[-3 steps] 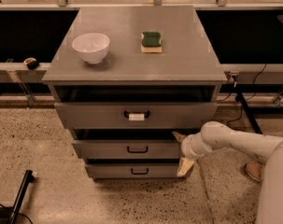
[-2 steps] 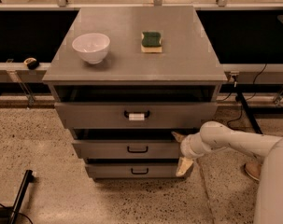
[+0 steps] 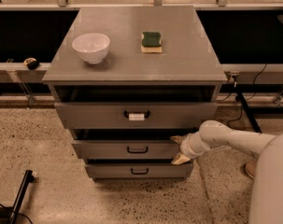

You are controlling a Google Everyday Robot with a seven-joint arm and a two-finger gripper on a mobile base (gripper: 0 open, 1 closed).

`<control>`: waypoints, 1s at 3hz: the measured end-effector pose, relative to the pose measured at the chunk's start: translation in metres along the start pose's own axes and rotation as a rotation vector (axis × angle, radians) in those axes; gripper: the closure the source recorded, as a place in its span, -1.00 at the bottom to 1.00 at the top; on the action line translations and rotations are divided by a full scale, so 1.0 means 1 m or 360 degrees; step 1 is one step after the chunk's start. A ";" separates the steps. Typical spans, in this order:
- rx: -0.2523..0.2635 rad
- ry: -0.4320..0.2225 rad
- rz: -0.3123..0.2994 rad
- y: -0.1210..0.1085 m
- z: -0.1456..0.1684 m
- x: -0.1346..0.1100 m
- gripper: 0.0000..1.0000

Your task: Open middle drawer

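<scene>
The grey cabinet (image 3: 131,64) has three drawers. The top drawer (image 3: 108,115) has a white tag on its handle and stands pulled out. The middle drawer (image 3: 103,149) is the low grey front below it with a small black loop handle (image 3: 137,149); it stands a little way out, with a dark gap above it. The third drawer (image 3: 108,171) lies below. My gripper (image 3: 178,149) reaches in from the right on a white arm. Its tan fingertips (image 3: 180,159) straddle the right end of the middle drawer's front, one above and one below.
A white bowl (image 3: 91,46) and a green sponge (image 3: 151,41) sit on the cabinet top. Black surfaces flank the cabinet. A black pole (image 3: 20,190) lies on the speckled floor at the lower left. Cables and a stand leg are at the right.
</scene>
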State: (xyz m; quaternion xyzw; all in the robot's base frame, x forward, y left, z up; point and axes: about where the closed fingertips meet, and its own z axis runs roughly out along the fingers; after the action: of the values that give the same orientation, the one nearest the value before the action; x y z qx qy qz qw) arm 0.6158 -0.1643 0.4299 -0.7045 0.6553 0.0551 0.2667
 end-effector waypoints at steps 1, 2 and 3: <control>0.0003 -0.0009 -0.0010 0.000 -0.003 -0.004 -0.10; 0.0003 -0.0014 -0.0022 0.003 -0.007 -0.007 -0.10; -0.0069 -0.0075 -0.0037 0.025 -0.009 -0.018 -0.22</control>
State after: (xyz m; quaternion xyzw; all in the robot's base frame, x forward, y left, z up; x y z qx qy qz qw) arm 0.5868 -0.1522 0.4380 -0.7162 0.6394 0.0828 0.2672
